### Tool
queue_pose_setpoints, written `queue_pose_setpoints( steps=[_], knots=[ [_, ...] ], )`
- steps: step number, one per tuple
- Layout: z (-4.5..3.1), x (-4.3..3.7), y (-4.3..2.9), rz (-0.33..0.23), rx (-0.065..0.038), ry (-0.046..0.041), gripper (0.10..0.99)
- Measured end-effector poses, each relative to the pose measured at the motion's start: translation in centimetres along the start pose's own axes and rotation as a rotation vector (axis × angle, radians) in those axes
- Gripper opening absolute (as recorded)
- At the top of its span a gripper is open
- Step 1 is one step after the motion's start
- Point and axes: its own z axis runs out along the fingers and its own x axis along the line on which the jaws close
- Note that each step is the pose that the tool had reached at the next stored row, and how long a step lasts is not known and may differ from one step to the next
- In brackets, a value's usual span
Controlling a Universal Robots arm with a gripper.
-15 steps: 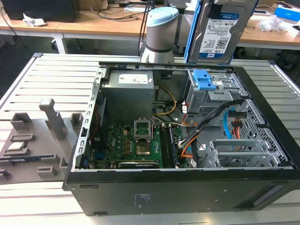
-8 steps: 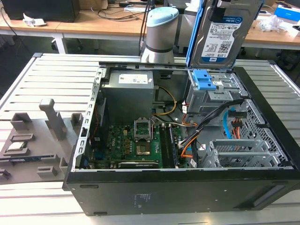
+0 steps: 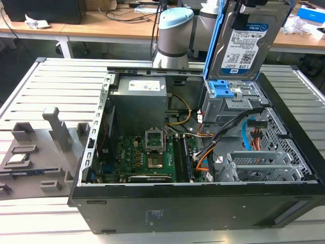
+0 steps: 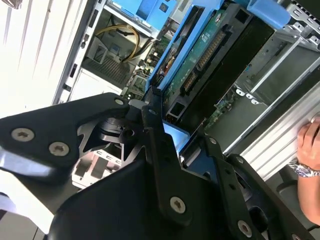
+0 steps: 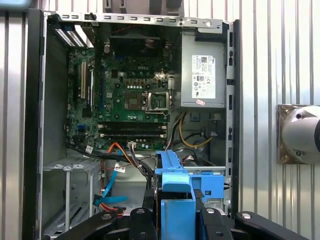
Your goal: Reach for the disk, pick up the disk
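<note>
Holding the disk [image 3: 242, 43] upright and lifted clear above the open computer case [image 3: 284, 152], label side facing the exterior view, blue frame running down its edge on the exterior view's left. Hanging directly over the grey drive cage [image 3: 238, 104], just above the blue latch piece [image 3: 221, 89] sitting on top of it.

Clamping, in the second wrist view, the black fingers [image 4: 160, 150] of the hand [image 4: 177, 142] against the two faces of the disk [image 4: 200, 65], its green circuit board side and blue frame edge showing between them. Gripping the same blue-framed edge [image 5: 176, 190] in the first wrist view, with the hand [image 5: 176, 215] closed on it.

Lying open on the slatted metal counter [image 3: 51, 86], the case showing its motherboard [image 3: 152, 157], silver power supply [image 3: 139, 96] and loose orange, blue and yellow cables. Resting beside the case on the exterior view's left, a grey plastic fixture [image 3: 35, 152]. Reaching in at the edge of the second wrist view, a person's hand with a wristwatch [image 4: 306, 160].
</note>
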Motion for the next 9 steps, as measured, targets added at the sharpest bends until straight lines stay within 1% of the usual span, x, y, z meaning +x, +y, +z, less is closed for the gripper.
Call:
queue_pose_setpoints(
  steps=[2,4,8,9],
  knots=[
    [-0.02,0.46,0.0,0.0,0.0,0.0,0.369],
    [-0.06,1.26,0.01,0.0,0.0,0.0,0.369],
    [-0.09,2.08,0.02,0.0,0.0,0.0001,0.369],
    [-0.11,2.42,0.02,0.0,0.0,0.0,0.369]
  ],
)
